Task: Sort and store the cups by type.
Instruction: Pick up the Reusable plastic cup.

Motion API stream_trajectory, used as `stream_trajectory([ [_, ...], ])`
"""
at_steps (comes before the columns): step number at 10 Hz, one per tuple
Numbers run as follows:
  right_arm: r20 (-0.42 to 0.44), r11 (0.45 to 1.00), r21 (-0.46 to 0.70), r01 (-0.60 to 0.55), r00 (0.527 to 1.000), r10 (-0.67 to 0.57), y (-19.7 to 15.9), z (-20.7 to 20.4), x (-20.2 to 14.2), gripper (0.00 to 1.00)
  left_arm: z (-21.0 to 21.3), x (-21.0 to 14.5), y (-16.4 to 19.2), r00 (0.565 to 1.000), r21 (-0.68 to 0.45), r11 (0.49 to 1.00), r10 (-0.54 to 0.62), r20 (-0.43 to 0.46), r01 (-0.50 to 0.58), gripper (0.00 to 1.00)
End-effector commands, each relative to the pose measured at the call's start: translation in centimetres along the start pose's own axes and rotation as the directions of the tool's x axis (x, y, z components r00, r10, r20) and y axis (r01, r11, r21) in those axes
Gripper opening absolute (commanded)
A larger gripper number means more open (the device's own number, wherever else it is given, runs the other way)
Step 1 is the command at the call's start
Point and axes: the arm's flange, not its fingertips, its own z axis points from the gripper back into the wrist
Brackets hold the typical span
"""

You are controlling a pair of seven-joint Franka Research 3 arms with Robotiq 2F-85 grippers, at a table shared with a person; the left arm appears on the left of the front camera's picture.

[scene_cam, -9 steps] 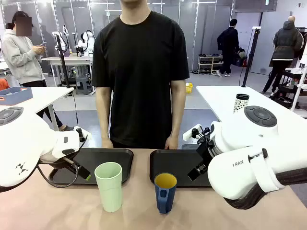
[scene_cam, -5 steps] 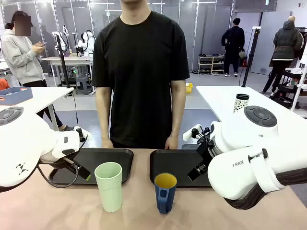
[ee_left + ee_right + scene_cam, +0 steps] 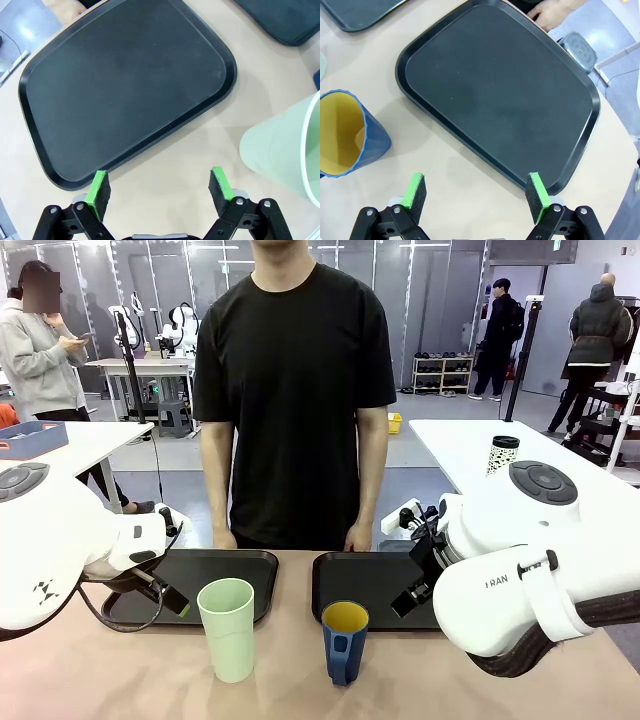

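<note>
Two cups stand on the smooth tan counter (image 3: pixel 120 670), side by side near the robot's edge. The tall pale-green tumbler (image 3: pixel 227 628) is tapered plastic with no handle. Right of it is a shorter dark-blue mug (image 3: pixel 344 642), faceted, yellow inside, handle toward the robot. Behind them lie two matte black trays, round-cornered and rimmed: left tray (image 3: pixel 215 565), right tray (image 3: pixel 365 580). The left gripper (image 3: pixel 159 175) is spread wide and holds nothing; the right gripper (image 3: pixel 476 177) is the same, wide and empty.

Place: lab — open hall | white worktables (image 3: pixel 460 445) | glass partitions (image 3: pixel 400 300) | bystanders (image 3: pixel 40 350) standing about
</note>
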Motion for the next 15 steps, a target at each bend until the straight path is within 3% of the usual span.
stream_trajectory([
  [1, 0.0, 1.0, 0.0, 0.002, 1.0, -0.002, 0.0, 0.0, 0.0, 1.0, 0.0, 0.0, 0.0, 1.0, 0.0, 1.0, 0.001, 0.0, -0.001, 1.0],
  [8, 0.0, 1.0, 0.0, 0.0, 1.0, 0.0, 0.0, 0.0, 0.0, 1.0, 0.0, 0.0, 0.0, 1.0, 0.0, 1.0, 0.0, 0.0, 0.0, 1.0],
  [9, -0.042, 0.998, -0.059, 0.025, 0.999, -0.028, 0.4, 1.3, 0.5, 1.0, 0.6, 0.1, 0.3, 0.999, -0.01, 0.999, -0.053, 0.006, 0.053, 1.0],
  [10, -0.029, 0.996, -0.065, 0.063, 0.997, -0.065, 0.8, 3.2, 1.1, 1.0, 2.1, 0.6, 0.5, 0.996, 0.019, 0.997, -0.07, 0.048, 0.069, 1.0],
  [13, -0.027, 0.978, -0.173, 0.116, 0.992, -0.122, 0.7, 10.3, 3.3, 1.0, 9.0, 1.9, 0.5, 0.993, 0.124, 0.992, -0.027, 0.111, 0.013, 1.0],
  [15, 0.035, 0.977, -0.171, 0.128, 0.992, -0.124, 1.4, 14.3, 3.9, 1.0, 12.5, 1.8, -0.6, 0.987, 0.146, 0.989, -0.031, 0.156, 0.008, 1.0],
])
